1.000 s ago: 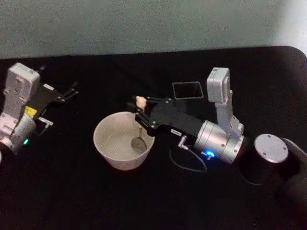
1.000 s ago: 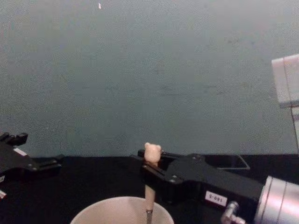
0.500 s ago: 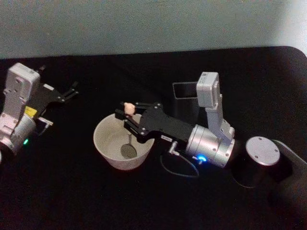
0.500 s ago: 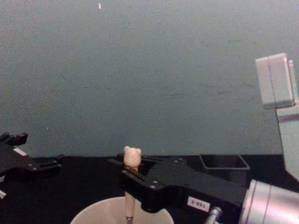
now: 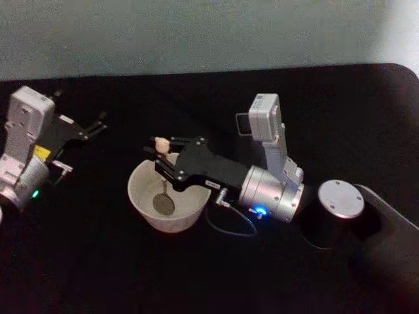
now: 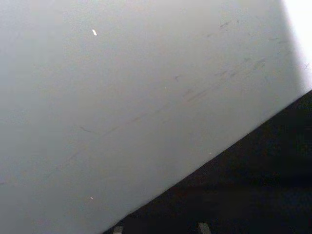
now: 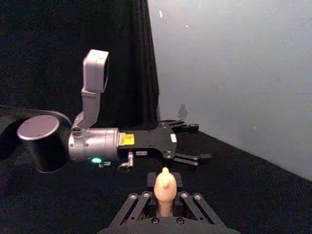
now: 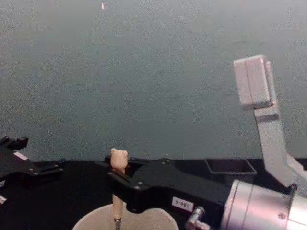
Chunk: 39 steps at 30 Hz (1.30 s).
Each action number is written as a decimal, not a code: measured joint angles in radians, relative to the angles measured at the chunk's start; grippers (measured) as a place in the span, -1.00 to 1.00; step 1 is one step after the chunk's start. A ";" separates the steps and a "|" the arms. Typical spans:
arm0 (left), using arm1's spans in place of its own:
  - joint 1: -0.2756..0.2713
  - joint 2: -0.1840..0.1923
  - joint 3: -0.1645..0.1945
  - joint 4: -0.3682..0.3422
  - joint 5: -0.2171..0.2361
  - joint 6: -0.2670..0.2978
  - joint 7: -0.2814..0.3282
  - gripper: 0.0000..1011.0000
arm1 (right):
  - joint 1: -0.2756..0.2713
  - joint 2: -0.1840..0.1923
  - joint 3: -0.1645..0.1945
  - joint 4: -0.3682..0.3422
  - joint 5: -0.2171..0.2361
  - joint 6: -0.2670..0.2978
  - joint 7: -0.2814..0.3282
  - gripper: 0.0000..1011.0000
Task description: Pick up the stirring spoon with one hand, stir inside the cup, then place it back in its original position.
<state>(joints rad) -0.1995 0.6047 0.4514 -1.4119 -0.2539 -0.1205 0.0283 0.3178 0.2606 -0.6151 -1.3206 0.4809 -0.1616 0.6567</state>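
Observation:
My right gripper (image 5: 163, 159) reaches over the cream-white cup (image 5: 144, 199) and is shut on the stirring spoon (image 5: 161, 169), holding its pale wooden handle just below the bear head (image 8: 118, 157). The spoon hangs upright, its metal bowl (image 5: 163, 205) down inside the cup toward the left side. In the right wrist view the bear head (image 7: 164, 185) sits between the closed fingers (image 7: 139, 207). The dark grey square holder (image 8: 230, 166) stands behind the right arm, partly hidden by its wrist camera. My left gripper (image 5: 98, 124) rests at the far left of the table, away from the cup.
A black cloth covers the table (image 5: 98, 261). A dark cylinder with a silver top (image 5: 338, 203) stands to the right, at the base of the right arm. A loose cable (image 5: 229, 226) loops beside the cup. A pale wall (image 8: 153, 72) rises behind the table.
My right gripper has carried the spoon leftward across the cup, from its right rim toward its left side. The left arm has stayed put.

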 joint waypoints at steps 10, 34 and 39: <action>0.000 0.000 0.000 0.000 0.000 0.000 0.000 0.98 | 0.029 -0.029 0.016 0.052 -0.015 -0.023 -0.028 -0.63; 0.000 0.000 0.000 0.000 0.000 0.000 0.000 0.98 | -0.011 0.016 0.088 0.020 -0.031 -0.038 -0.056 -0.63; 0.000 0.000 0.000 0.000 0.000 0.000 0.000 0.98 | -0.039 0.032 0.090 -0.021 -0.019 -0.031 -0.043 -0.63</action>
<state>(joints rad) -0.1996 0.6047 0.4514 -1.4120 -0.2539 -0.1205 0.0283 0.2791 0.2928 -0.5256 -1.3411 0.4616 -0.1928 0.6132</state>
